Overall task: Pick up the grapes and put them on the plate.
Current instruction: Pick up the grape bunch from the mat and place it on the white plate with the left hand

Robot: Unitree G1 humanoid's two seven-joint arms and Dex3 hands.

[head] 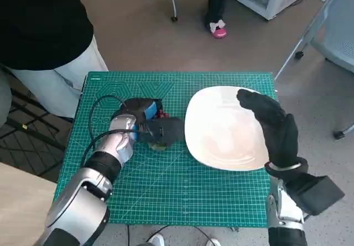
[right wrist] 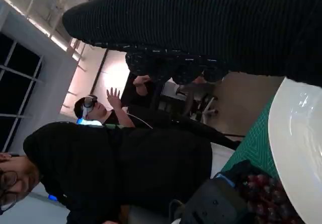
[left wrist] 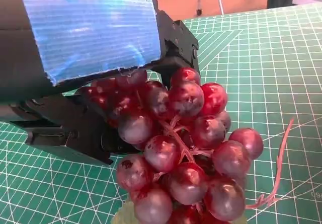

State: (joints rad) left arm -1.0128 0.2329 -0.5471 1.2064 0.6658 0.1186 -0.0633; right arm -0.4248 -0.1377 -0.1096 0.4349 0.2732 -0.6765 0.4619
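On the green tabletop, just beside the white plate, the left hand holds the grapes. They are not on the plate yet. The right hand hangs over the plate, fingers apart, holding nothing.

The left hand, which grips the grapes, reaches right up to the near rim of the white plate, while the gloved right hand hangs over the plate's far side.
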